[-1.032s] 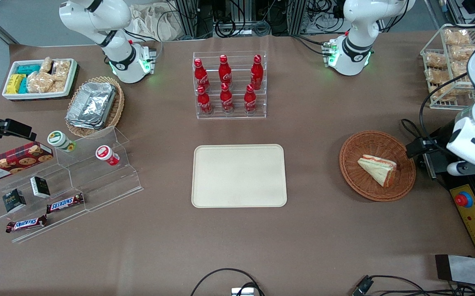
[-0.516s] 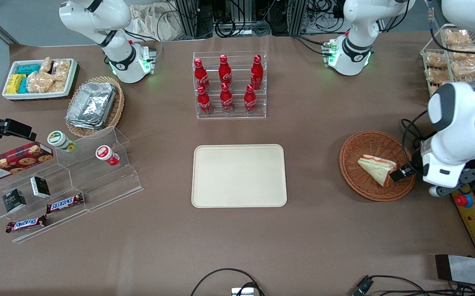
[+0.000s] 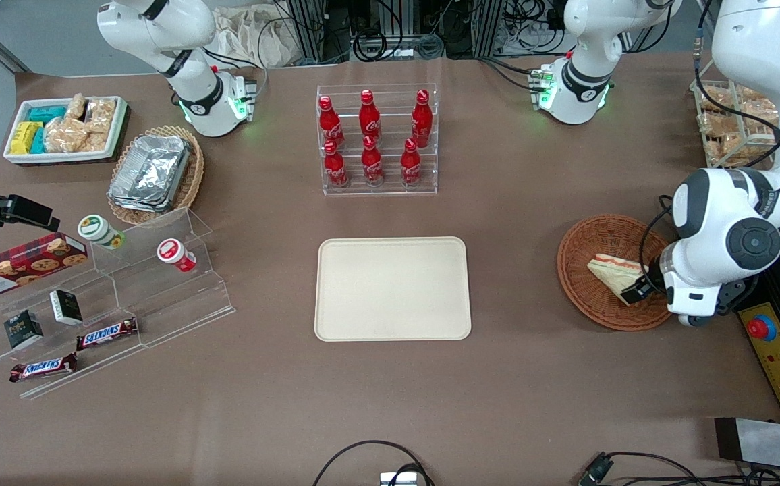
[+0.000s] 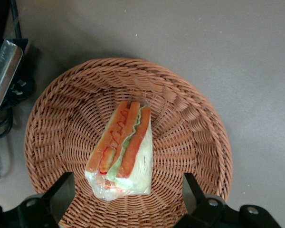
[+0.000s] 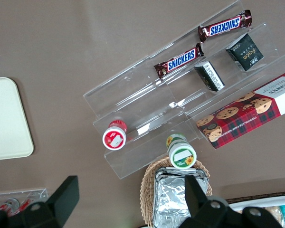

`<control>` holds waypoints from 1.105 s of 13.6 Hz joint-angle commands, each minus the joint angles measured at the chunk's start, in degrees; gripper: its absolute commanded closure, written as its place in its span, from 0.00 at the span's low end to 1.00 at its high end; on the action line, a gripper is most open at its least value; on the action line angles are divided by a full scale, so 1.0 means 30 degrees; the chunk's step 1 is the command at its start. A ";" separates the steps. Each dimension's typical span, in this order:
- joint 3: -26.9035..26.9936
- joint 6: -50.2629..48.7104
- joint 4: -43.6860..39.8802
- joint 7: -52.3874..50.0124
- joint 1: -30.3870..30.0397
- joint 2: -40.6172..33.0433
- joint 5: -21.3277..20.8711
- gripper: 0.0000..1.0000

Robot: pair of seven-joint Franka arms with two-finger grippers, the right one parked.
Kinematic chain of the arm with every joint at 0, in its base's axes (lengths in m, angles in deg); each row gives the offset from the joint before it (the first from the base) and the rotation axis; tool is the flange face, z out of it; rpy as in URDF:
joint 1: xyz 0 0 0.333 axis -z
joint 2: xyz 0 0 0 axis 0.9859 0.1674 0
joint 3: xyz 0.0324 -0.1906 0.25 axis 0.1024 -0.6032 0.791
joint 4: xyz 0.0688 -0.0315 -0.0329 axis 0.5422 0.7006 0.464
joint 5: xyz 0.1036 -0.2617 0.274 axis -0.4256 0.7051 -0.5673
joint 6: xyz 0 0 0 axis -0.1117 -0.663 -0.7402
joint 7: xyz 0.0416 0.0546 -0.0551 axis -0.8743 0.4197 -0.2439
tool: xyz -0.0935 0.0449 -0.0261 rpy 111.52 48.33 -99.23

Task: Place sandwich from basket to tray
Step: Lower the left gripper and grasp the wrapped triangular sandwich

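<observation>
Readable print, toward the parked arm's end of the table: "SNICKERS" on two brown bars (image 5: 179, 61), "WALKERS" on a red tartan cookie box (image 5: 249, 114), both on a clear stepped display stand (image 3: 127, 297). White script on six red bottles (image 3: 371, 138) in a clear rack, too small to read.

Sandwich (image 4: 121, 152) wrapped in clear film, lying in the basket (image 3: 586, 297), cut edge with orange and green layers facing up toward the wrist camera. Basket sitting toward the working arm's end of the table, rim just beside a black-and-yellow control box (image 3: 778, 358) with a red button.

Gripper (image 4: 128, 192) still well above the basket, fingers (image 4: 61, 194) spread wide apart, one on each side of the sandwich's broad end, not touching it.

Tray (image 3: 393, 288) at table centre, well apart from the basket, bare brown tabletop between them. Bottle rack farther from the front camera than the tray, open strip of table between them.
</observation>
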 commanded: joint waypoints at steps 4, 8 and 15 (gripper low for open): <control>-0.0077 0.1959 0.1821 -0.0601 -0.0444 -0.0056 -0.0476 0.00; -0.0077 0.2575 0.2027 -0.0630 -0.0474 0.0558 -0.0477 0.00; -0.0077 0.2370 0.1940 -0.0599 -0.0415 0.1321 -0.0506 1.00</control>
